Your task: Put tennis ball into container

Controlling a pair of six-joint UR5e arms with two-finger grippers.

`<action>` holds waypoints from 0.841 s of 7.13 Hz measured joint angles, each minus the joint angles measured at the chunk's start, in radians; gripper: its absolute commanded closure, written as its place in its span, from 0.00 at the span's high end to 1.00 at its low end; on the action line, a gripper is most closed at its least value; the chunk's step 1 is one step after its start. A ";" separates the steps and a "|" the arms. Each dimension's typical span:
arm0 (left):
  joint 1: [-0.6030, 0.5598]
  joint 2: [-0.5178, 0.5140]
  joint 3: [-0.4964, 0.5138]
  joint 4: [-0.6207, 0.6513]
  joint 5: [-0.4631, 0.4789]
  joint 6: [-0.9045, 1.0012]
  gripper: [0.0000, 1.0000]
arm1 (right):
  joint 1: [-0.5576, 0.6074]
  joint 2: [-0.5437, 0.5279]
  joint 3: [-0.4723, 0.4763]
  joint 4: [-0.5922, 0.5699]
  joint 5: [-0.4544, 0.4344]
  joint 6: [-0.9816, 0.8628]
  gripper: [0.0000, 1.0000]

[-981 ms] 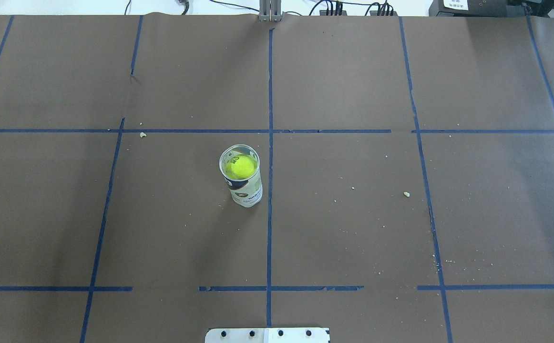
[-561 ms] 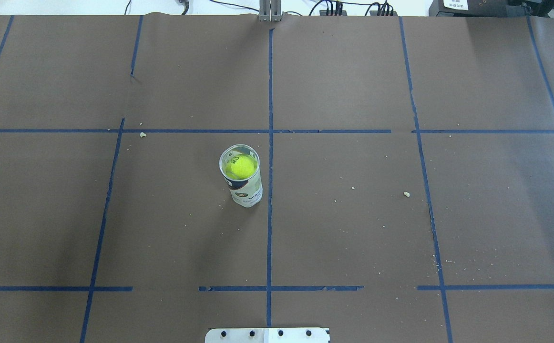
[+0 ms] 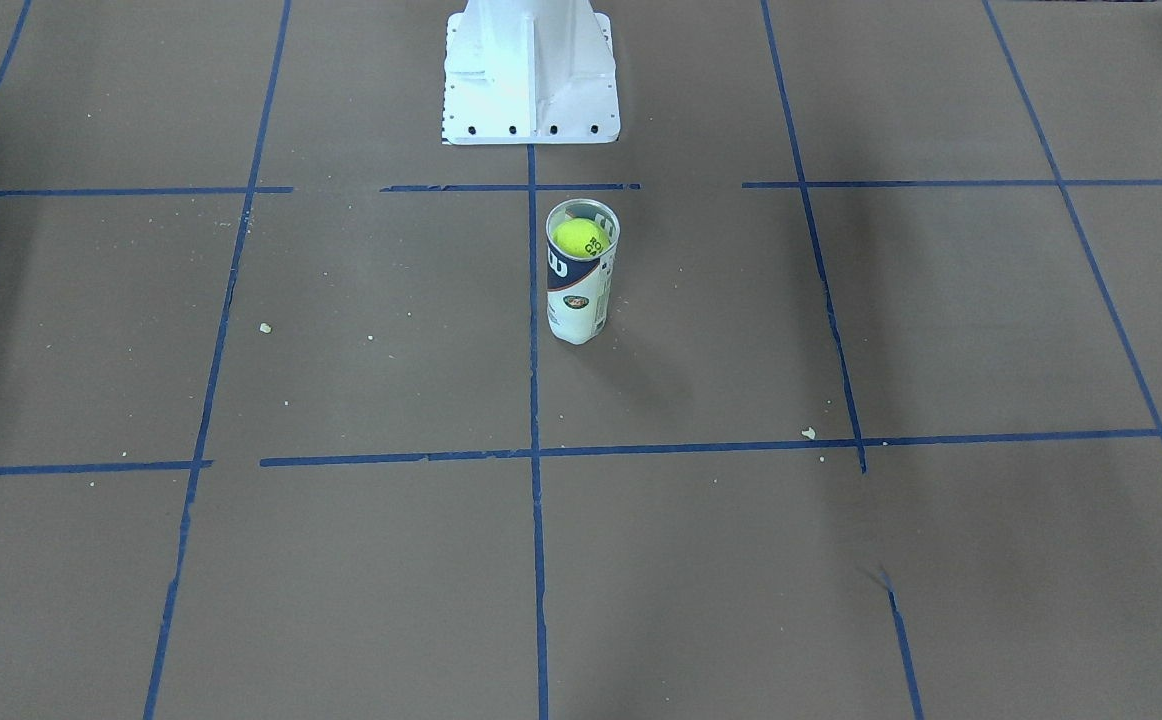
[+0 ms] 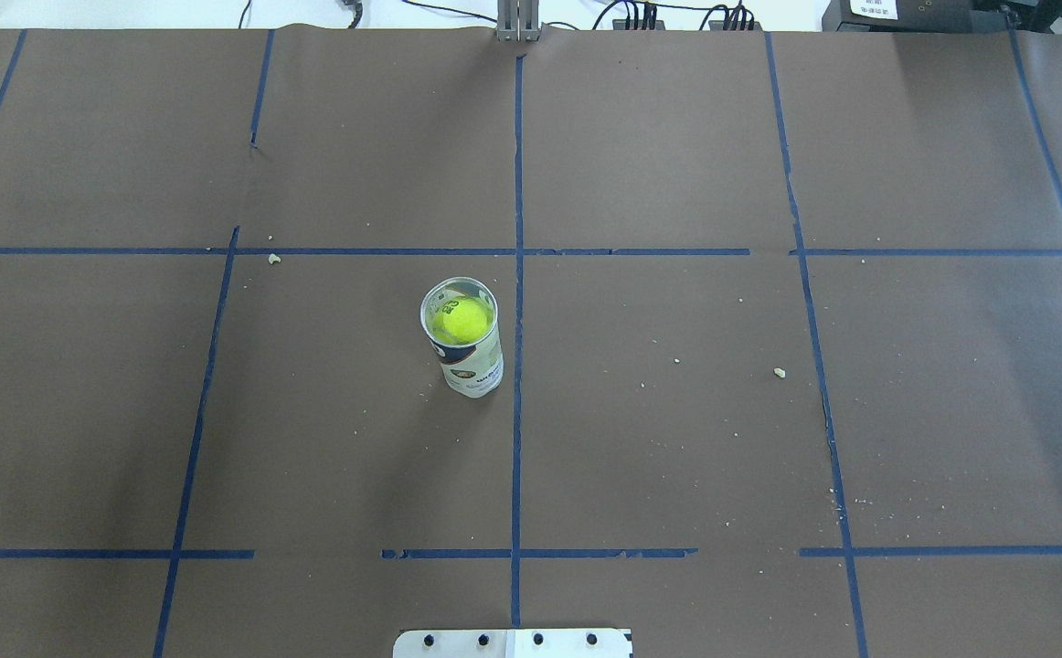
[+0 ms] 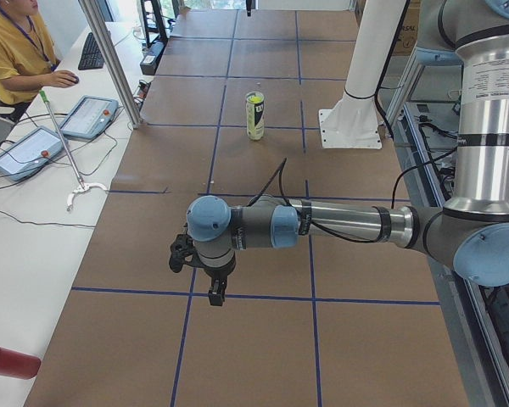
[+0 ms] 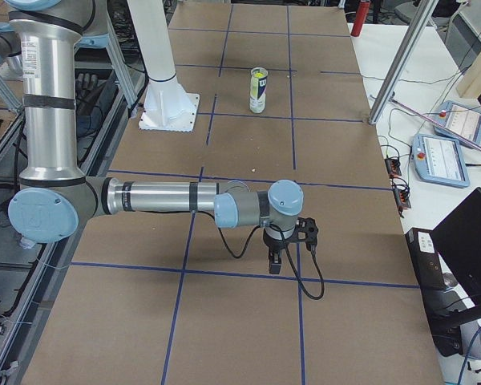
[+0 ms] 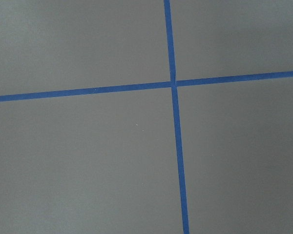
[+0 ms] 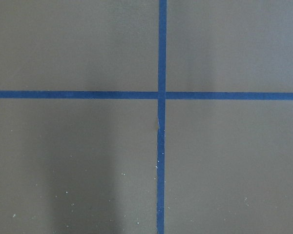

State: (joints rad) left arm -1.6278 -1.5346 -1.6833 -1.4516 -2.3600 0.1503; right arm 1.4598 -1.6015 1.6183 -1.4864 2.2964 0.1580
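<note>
The tennis ball (image 4: 464,319) sits inside the container (image 4: 473,367), just below its silvery rim. The container stands upright near the table's centre line. In the front-facing view the tennis ball (image 3: 580,238) shows through the open top of the container (image 3: 577,308). My left gripper (image 5: 216,295) hangs over the table far from the container (image 5: 254,119), toward the table's left end. My right gripper (image 6: 274,266) hangs equally far from the container (image 6: 258,96), toward the right end. These grippers show in the side views alone, so I cannot tell whether they are open or shut.
The white pedestal (image 3: 531,80) stands behind the container on the robot's side. Blue tape lines cross the brown table cover (image 4: 677,439). An operator (image 5: 8,51) sits at a side bench with tablets (image 5: 89,117). Small crumbs (image 4: 779,372) lie scattered.
</note>
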 measured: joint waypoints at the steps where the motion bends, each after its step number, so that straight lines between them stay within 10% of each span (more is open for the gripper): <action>1: 0.000 0.004 -0.001 0.003 0.001 0.000 1.00 | 0.000 0.000 0.000 0.000 0.000 0.000 1.00; 6: -0.003 0.009 -0.005 0.018 0.002 0.001 1.00 | 0.001 0.000 0.000 0.000 0.000 0.000 1.00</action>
State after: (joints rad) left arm -1.6304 -1.5255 -1.6880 -1.4337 -2.3577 0.1510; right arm 1.4604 -1.6015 1.6184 -1.4864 2.2964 0.1580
